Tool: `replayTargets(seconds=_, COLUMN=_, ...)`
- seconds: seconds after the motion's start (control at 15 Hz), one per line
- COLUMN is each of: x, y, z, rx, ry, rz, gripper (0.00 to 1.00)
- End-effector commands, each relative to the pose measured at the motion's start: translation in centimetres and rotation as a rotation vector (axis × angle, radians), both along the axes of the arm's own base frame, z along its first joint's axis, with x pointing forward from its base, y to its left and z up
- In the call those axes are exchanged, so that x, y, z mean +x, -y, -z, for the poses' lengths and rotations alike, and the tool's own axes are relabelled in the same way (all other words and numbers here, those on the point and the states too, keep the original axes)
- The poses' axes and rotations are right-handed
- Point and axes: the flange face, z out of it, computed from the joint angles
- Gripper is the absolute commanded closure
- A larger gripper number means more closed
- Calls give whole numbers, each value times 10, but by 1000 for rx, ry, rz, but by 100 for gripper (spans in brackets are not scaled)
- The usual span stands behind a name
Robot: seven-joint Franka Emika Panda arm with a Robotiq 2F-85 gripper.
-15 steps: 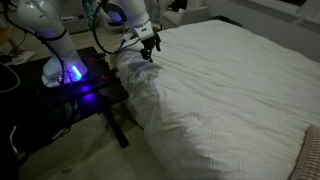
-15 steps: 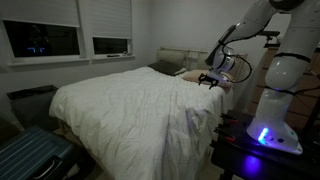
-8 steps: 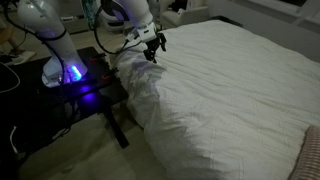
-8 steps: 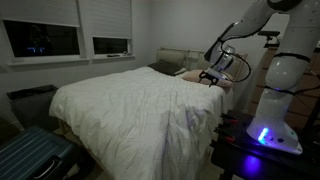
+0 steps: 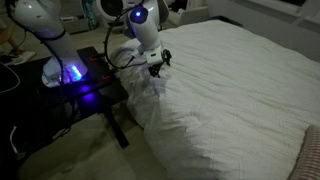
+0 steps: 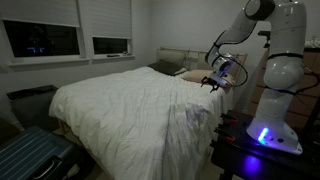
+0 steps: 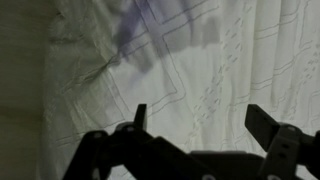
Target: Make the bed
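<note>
The bed (image 5: pixel 230 90) fills most of both exterior views (image 6: pixel 120 110), covered by a white, crinkled quilted duvet. The duvet's corner is bunched and hangs over the bed's side near the black table. My gripper (image 5: pixel 158 64) hovers just above that bunched edge (image 5: pixel 145 95); in an exterior view it is over the bed's edge beside my base. In the wrist view the gripper (image 7: pixel 200 118) is open and empty, its dark fingers (image 7: pixel 268 125) spread above the quilted fabric (image 7: pixel 200 60).
A small black table (image 5: pixel 85 85) with a blue glowing light (image 5: pixel 72 75) carries the robot base beside the bed. A pillow (image 6: pixel 190 72) lies at the headboard. A dark ribbed case (image 6: pixel 30 155) stands at the bed's foot. Windows (image 6: pixel 60 40) line the wall.
The gripper has moved a little along the bed's edge and lower toward the bunched duvet; the arm's upper links have swung over it. The duvet has not moved.
</note>
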Motion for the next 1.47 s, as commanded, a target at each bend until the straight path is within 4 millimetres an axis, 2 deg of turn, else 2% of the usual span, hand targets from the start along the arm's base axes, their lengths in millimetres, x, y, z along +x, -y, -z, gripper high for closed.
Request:
replayTargets(seconds=0.0, x=11, y=16, z=49, rx=17, ry=-8, rz=-13, gripper=0)
replayTargets(seconds=0.4, x=23, y=20, z=114, rx=-3, ry=24, rz=-36, gripper=0)
replayTargets(seconds=0.73, x=24, y=21, z=158, rx=13, ry=29, rz=-52, gripper=0)
replayTargets(seconds=1.0, x=25, y=23, z=182, rx=36, ry=23, rz=-61, gripper=0)
replayTargets(seconds=1.4, x=23, y=23, z=206, rx=52, ry=13, rz=-53, gripper=0)
